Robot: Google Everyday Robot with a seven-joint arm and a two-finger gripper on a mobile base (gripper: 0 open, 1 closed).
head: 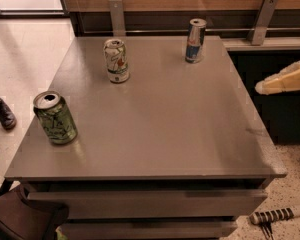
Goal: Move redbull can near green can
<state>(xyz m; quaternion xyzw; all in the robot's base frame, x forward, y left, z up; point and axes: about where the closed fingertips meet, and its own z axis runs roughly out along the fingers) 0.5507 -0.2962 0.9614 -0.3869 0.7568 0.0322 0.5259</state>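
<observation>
- Redbull can stands upright at the far edge of the table, right of centre.
- Green can stands near the front left corner, well apart from it.
- End effector hangs beyond the table's right side; open or closed, I cannot tell.

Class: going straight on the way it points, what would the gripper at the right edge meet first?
Probably the table top around its middle; the gripper, beside the table, points left and slightly downward. Depth is unclear.
</observation>
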